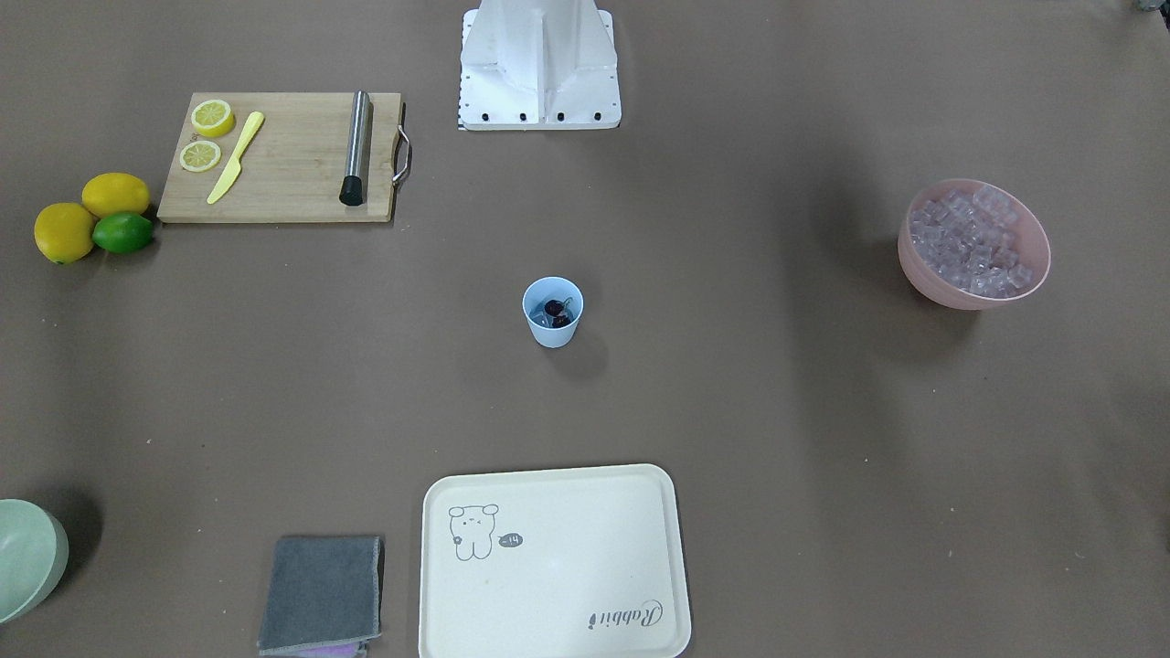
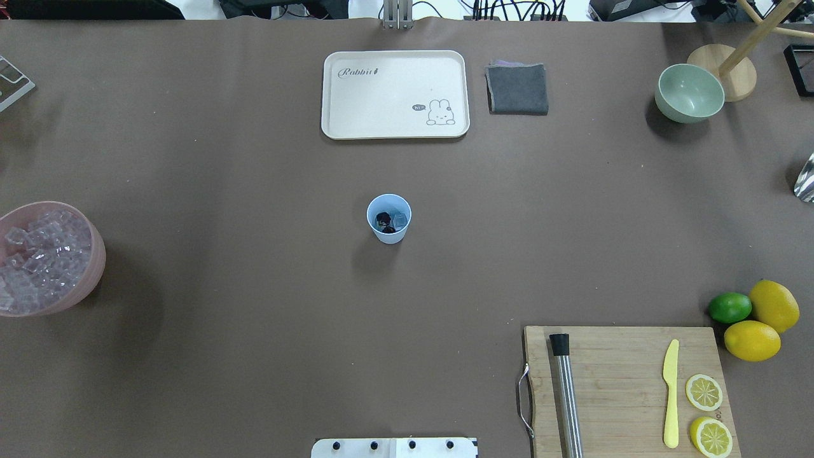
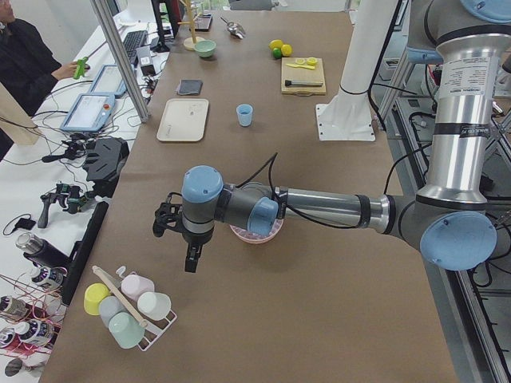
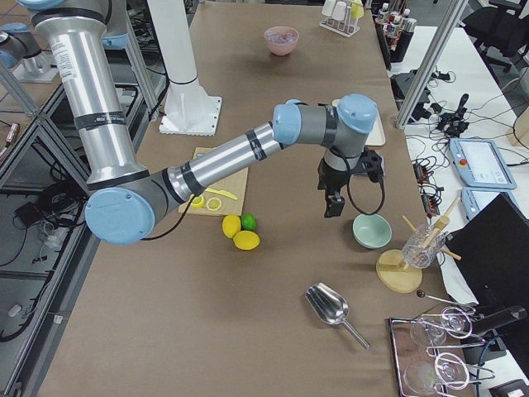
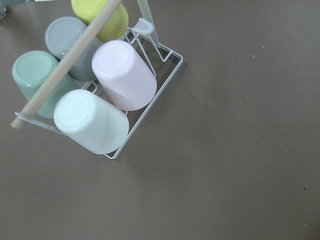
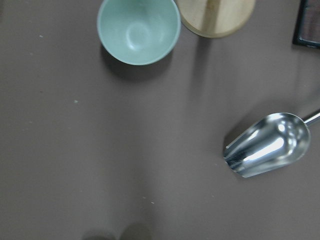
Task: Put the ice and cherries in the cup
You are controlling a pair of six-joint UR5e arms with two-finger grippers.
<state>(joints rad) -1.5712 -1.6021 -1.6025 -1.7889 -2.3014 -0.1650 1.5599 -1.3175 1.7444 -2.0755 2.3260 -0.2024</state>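
The pale blue cup (image 1: 552, 331) stands upright mid-table, also in the overhead view (image 2: 388, 235). Dark cherries (image 2: 384, 220) lie inside it beside a clear ice cube (image 2: 400, 220). More ice (image 1: 973, 239) fills a pink bowl (image 2: 95, 270) at the table's left end. My left gripper (image 3: 190, 259) hangs past that bowl, over a rack of cups (image 5: 100, 100). My right gripper (image 4: 333, 204) hovers near the mint-green bowl (image 6: 138, 30) and a metal scoop (image 6: 267, 145). Both show only in the side views, so I cannot tell whether they are open or shut.
A cream tray (image 2: 394, 124) and a grey cloth (image 2: 517, 89) lie at the far edge. A cutting board (image 2: 623, 362) carries a steel muddler (image 2: 566, 394), a yellow knife (image 2: 671, 391) and lemon slices. Whole lemons (image 2: 763, 324) and a lime (image 2: 729, 307) sit beside it.
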